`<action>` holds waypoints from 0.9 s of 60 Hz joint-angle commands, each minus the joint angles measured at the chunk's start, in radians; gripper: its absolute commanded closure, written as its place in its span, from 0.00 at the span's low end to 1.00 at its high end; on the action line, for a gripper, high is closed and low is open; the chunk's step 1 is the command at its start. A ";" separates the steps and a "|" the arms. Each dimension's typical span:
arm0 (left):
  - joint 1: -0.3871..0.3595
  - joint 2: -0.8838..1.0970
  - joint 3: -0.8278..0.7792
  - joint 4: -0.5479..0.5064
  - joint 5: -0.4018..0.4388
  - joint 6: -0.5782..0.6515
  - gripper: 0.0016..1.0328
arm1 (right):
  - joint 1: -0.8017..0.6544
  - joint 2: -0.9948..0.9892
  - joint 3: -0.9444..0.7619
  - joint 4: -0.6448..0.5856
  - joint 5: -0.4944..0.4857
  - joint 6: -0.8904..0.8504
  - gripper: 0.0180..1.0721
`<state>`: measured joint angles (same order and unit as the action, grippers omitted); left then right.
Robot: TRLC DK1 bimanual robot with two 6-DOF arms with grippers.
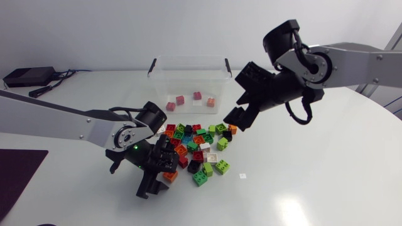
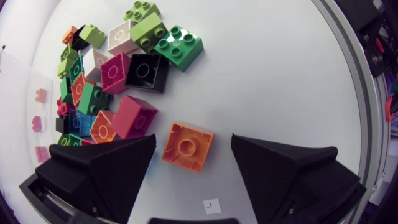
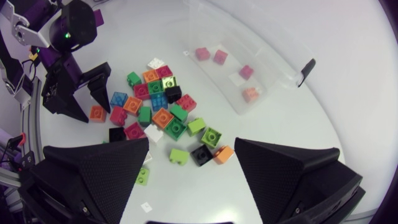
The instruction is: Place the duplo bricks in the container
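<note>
Bricks [image 1: 197, 95] inside the clear container [image 1: 188, 58] numbered four — three pink and one orange-pink. The container stood at the far middle of the table [image 1: 301, 188]. Just near of it lay a pile [image 1: 198, 144] of more than twenty loose pieces in green, red, orange, black, white, blue and pink; I could not count this pile exactly.

Two grippers were in view. The left gripper [image 2: 193, 138] was low at the near left edge of the pile, jaws apart, with one finger on each side of a single orange brick [image 2: 187, 145] and neither finger touching it. The right gripper [image 1: 242, 100] hung above the table just right of the container, its jaws also wide apart and holding nothing.

The head view showed two black latches [image 1: 152, 66] on the container, one at each end, but the right wrist view showed only one. Only the left wrist view showed the gaps between the fingers and the orange brick — and through the container wall it showed three of the four pieces. One small white marker [image 1: 242, 177] lay on the table, near and right of the pile, and another under the left gripper.
</note>
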<state>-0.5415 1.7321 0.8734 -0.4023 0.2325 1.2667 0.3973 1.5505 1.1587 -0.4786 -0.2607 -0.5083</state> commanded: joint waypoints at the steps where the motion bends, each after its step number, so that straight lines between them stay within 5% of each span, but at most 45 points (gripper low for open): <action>1: -0.015 0.032 0.033 -0.018 -0.005 0.040 0.40 | 0.017 -0.017 -0.063 -0.003 0.014 0.042 0.05; 8: -0.018 0.038 0.038 -0.024 -0.005 0.040 0.61 | 0.041 -0.015 -0.114 -0.009 0.046 0.071 0.05; 44: 0.017 -0.184 0.044 -0.132 -0.001 0.002 0.63 | 0.170 0.149 -0.179 -0.012 0.156 0.152 0.08; 54: 0.063 -0.263 0.093 -0.152 0.054 -0.055 0.63 | 0.187 0.200 -0.166 -0.006 0.175 0.165 0.10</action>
<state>-0.5041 1.5150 0.9176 -0.5385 0.2626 1.2430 0.5694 1.7107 0.9981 -0.4896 -0.0971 -0.3695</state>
